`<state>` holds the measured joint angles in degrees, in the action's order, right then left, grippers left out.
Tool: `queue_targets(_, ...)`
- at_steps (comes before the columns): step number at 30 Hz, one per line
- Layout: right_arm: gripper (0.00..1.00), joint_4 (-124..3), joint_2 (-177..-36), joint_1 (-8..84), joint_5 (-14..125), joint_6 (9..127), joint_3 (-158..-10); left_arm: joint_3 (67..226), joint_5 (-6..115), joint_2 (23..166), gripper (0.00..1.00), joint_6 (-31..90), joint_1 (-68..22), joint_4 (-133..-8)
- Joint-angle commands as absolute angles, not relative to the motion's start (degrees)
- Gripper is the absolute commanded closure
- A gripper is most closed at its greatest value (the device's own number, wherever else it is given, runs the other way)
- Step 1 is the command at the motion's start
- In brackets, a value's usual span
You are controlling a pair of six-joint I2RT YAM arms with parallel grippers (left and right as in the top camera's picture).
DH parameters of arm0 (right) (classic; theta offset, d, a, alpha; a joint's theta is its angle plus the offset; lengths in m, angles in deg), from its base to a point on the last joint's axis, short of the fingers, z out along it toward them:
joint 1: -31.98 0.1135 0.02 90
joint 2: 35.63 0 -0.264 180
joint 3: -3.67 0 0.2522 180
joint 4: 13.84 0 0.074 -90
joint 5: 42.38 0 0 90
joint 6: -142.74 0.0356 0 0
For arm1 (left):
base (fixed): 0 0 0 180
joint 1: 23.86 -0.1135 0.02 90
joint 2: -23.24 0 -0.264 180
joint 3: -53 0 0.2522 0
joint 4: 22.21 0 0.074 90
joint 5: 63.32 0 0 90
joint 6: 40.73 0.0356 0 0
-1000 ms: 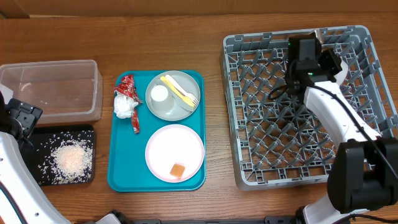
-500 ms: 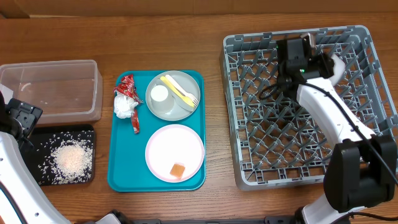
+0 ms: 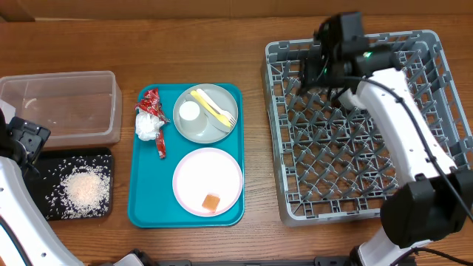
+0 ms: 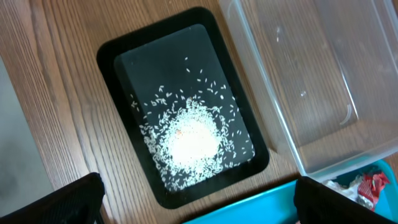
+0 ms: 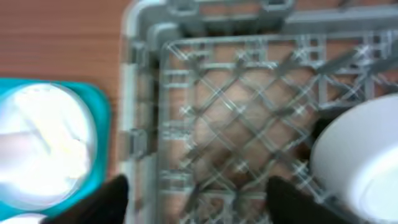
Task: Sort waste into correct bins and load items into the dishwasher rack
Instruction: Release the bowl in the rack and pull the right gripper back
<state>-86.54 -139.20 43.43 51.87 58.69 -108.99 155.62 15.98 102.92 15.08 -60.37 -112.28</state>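
Note:
My right gripper (image 3: 312, 68) hovers open and empty over the far left part of the dishwasher rack (image 3: 443, 188). In the right wrist view, a white bowl (image 5: 364, 158) sits in the rack just right of the gripper (image 5: 202, 208). On the teal tray, a grey plate (image 3: 203, 127) carries a small white cup (image 3: 190, 111) and a white fork and a yellow knife. A white plate (image 3: 199, 174) holds an orange cube (image 3: 211, 202). A red wrapper (image 3: 153, 103) and a white napkin (image 3: 148, 128) lie beside the plates. My left gripper (image 4: 199, 208) is wide open above the black tray (image 4: 118, 59) of rice (image 4: 189, 134).
The clear tub (image 3: 63, 103) stands behind the black tray (image 3: 48, 207) at the far left. The teal tray (image 3: 140, 199) lies between these bins and the rack. Bare wooden table (image 3: 255, 148) separates the teal tray from the rack.
My right gripper has opened and swung left across the rack's far edge, away from the white bowl. The left arm has not moved.

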Motion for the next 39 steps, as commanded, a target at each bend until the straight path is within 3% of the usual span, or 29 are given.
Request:
queue_targets(1,0.11,-91.11,-138.28,41.55,62.42,63.09,-117.93,156.12,16.2,103.12,0.0,14.53,-60.54,-112.3)
queue_targets(2,0.0,-92.51,-138.17,41.07,62.47,63.04,-119.72,156.12,16.2,103.12,0.0,14.53,-60.54,-112.33)
queue_targets(7,0.0,-95.5,-138.37,38.51,47.8,64.22,-120.92,156.12,16.2,103.12,0.0,14.53,-60.54,-112.3)
queue_targets(9,0.06,-95.59,-138.87,37.24,41.38,68.68,-119.3,156.12,16.2,103.12,0.0,14.53,-60.54,-112.3)
queue_targets(10,0.11,-95.37,-139.11,36.56,40.2,69.9,-118.41,156.12,16.2,103.12,0.0,14.53,-60.54,-112.33)
queue_targets(15,0.71,-94.58,-141.78,31.54,40.35,70.8,-114.32,156.12,16.2,103.12,0.0,14.53,-60.54,-112.3)
queue_targets(21,0.96,-92.99,-144.49,27.58,42.34,71.02,-112.33,156.12,16.2,103.12,0.0,14.53,-60.54,-112.33)
queue_targets(39,0.96,-87.22,-154.54,27.14,46.43,70.58,-112.31,156.12,16.2,103.12,0.0,14.53,-60.54,-112.3)
